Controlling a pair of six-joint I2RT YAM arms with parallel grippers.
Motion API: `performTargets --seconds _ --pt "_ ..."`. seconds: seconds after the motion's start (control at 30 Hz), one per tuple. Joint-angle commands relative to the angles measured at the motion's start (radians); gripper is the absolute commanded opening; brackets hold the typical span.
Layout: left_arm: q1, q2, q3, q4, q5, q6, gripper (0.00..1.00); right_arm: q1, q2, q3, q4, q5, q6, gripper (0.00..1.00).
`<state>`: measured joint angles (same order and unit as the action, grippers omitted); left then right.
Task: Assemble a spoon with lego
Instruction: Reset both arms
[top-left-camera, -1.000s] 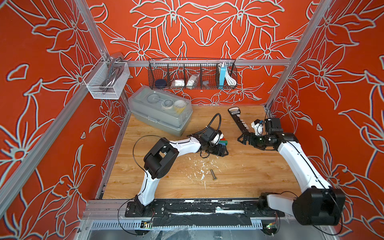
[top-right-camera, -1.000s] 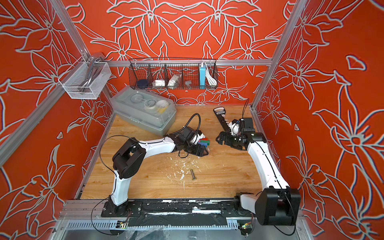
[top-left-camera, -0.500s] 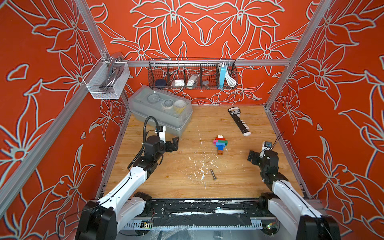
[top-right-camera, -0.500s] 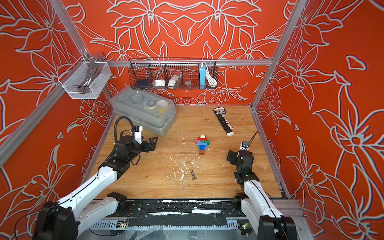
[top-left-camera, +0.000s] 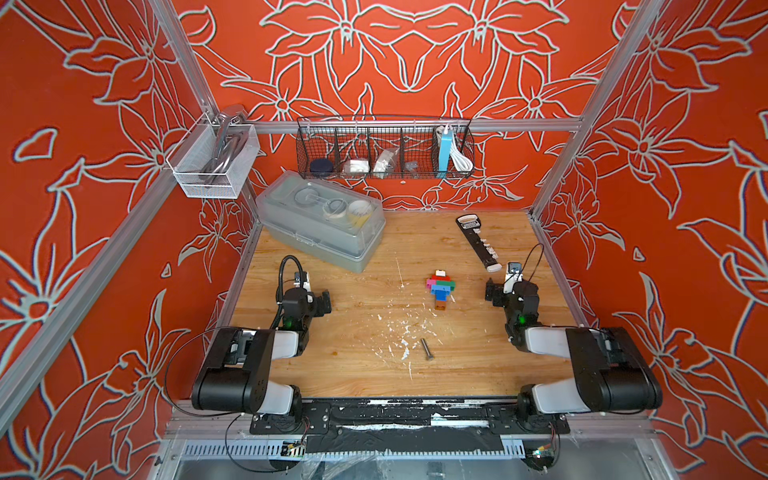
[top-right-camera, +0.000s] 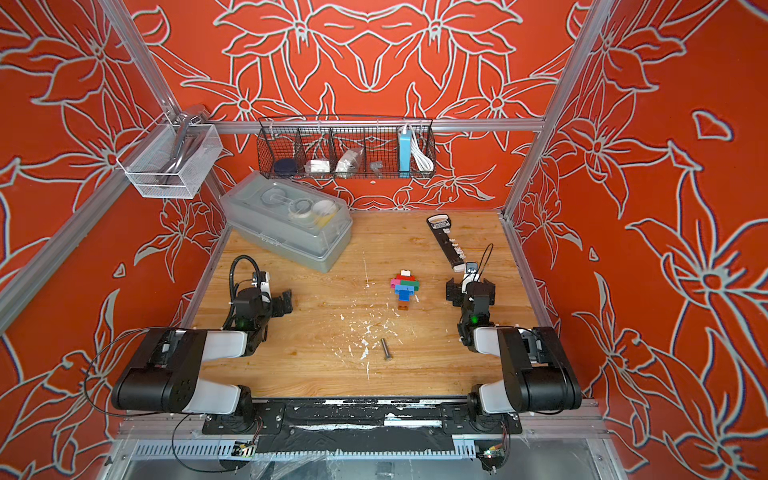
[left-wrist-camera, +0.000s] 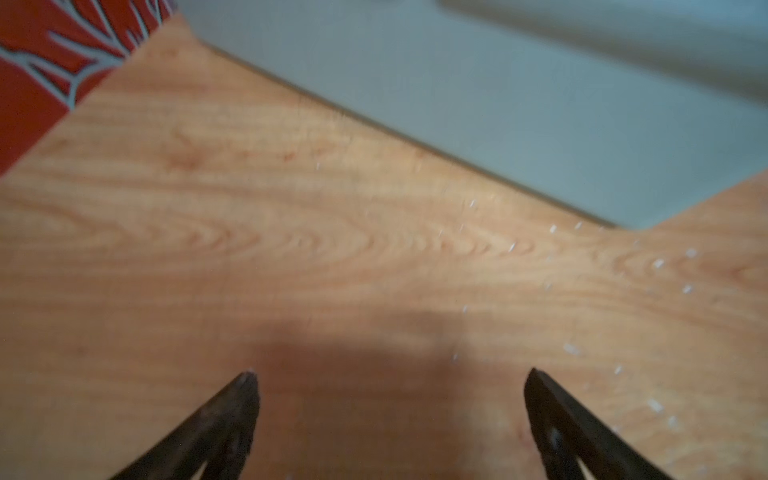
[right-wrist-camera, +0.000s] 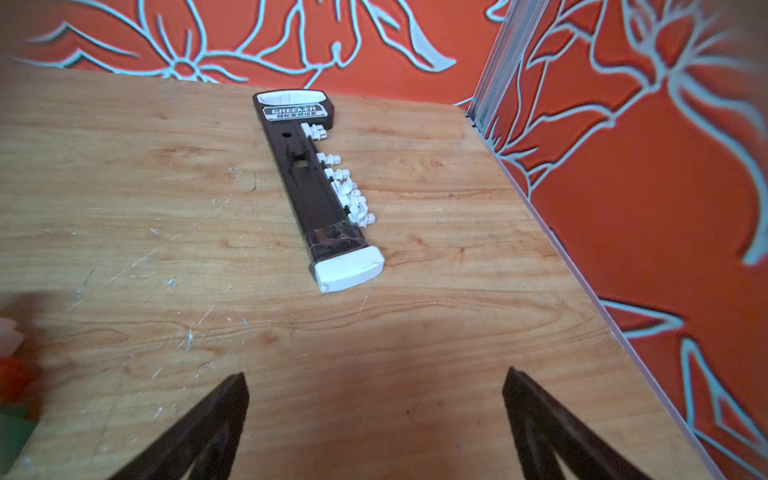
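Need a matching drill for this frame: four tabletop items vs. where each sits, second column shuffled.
Items:
1. multicoloured brick spoon
2. grey metal bolt
3. long black flat strip with white pegs
4. translucent grey plastic lidded box

Places:
A. far left corner of the wooden table
B. table centre
C. far right, near the wall
D. nearest the front edge

Pairs: 1-B, 2-D, 3-C, 4-A

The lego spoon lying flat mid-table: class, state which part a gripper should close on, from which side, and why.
Probably the narrow blue-and-brown stem of the spoon, approached straight down from above, jaws across its width. The spoon lies flat on the table, so a sideways approach could not get under it, and the multicoloured head is much wider than the stem.
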<state>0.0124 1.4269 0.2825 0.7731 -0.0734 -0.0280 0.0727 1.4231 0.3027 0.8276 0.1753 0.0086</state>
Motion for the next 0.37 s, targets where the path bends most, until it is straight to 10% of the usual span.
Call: performTargets --seconds 0.0,0.33 --pt "0.006 -0.034 0.033 -0.04 0.022 0.016 0.98 -0.003 -0.003 0.008 0.013 -0.003 -0.025 1.0" --pt "0.006 -0.055 -0.059 0.115 -0.043 -0.005 0.99 -0.022 -0.01 0.024 -0.037 -0.045 -0.018 1.0"
